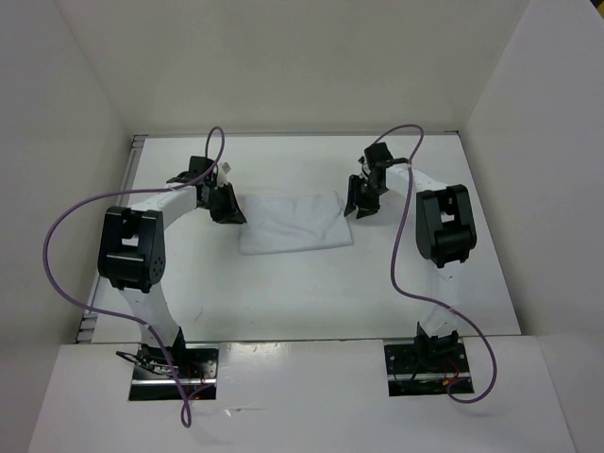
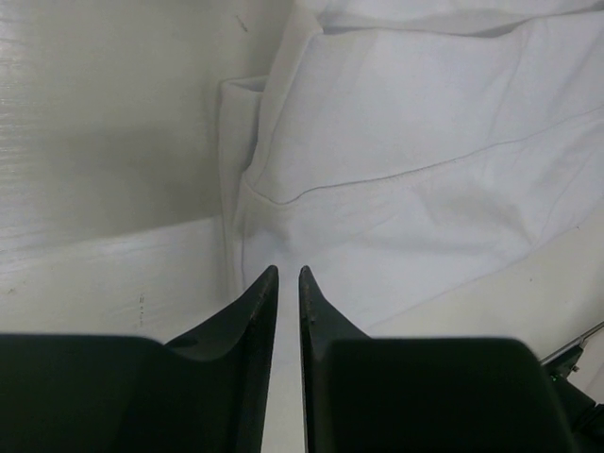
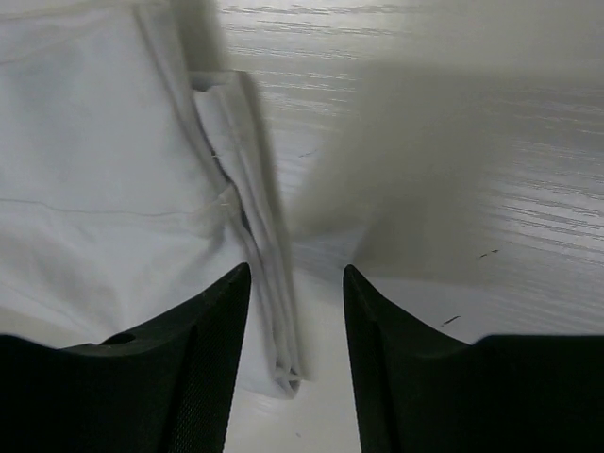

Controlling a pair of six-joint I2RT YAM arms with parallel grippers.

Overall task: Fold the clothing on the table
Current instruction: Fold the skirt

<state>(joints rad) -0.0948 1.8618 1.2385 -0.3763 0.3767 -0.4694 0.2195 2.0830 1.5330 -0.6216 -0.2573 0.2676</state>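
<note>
Clothing (image 1: 293, 224) lies flat on the table (image 1: 311, 302), directly between the two pincers. Left gripper (image 1: 226, 209) sits at its left end, right gripper (image 1: 361, 203) at its right end.

Left wrist view: clothing (image 2: 406, 170) spreads ahead and to the right of the left gripper (image 2: 289, 274); bare table (image 2: 104, 142) ahead-left.

Right wrist view: clothing (image 3: 104, 170) ahead-left of the right gripper (image 3: 297, 274), with its layered edge running in between the jaws. Bare table (image 3: 453, 142) ahead-right.
</note>
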